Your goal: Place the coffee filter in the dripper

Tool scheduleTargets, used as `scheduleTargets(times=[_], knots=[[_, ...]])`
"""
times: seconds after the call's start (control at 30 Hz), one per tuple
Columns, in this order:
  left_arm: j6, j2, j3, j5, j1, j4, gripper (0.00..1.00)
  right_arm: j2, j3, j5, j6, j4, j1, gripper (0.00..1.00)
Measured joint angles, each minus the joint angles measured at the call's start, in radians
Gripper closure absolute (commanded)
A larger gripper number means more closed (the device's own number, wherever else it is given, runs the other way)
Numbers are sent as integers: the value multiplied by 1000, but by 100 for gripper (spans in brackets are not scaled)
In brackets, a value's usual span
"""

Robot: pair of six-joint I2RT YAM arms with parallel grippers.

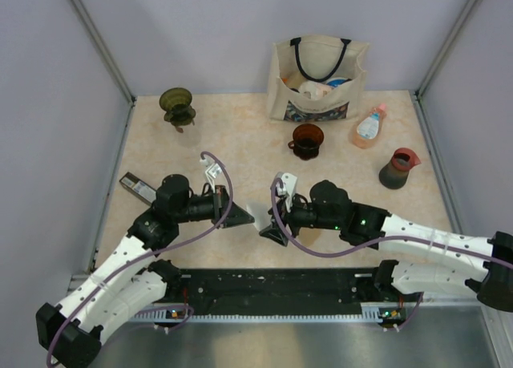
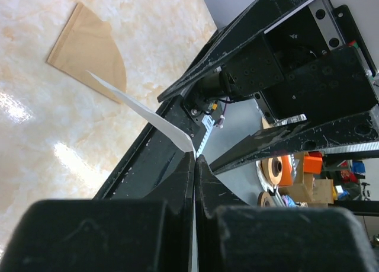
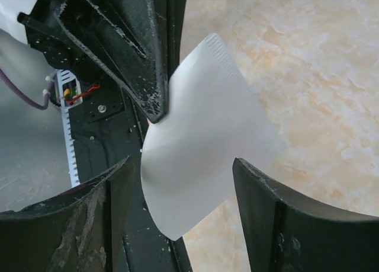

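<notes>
left end effector (image 1: 244,218) clenched on one corner of the white coffee filter (image 3: 207,136), held above the table (image 1: 240,143) at near centre. its crimped edge points away from the right end effector (image 3: 182,165) — jaws spread wide, one either side of the sheet.

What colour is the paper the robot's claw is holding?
White. The coffee filter shows best in the right wrist view.

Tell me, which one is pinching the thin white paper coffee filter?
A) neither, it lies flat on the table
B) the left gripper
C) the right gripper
B: the left gripper has its black fingers shut on a corner of the white paper coffee filter, holding it up in the air, while the right gripper stands open on either side of it.
</notes>
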Motion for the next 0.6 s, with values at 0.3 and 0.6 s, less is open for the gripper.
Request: scheduleTargets(times=[0.3, 0.6], knots=[[0, 42, 2, 8, 0, 11, 100, 47, 13, -85, 18, -1, -17, 67], [11, 48, 11, 8, -1, 14, 100, 47, 13, -152, 36, 0, -42, 79]])
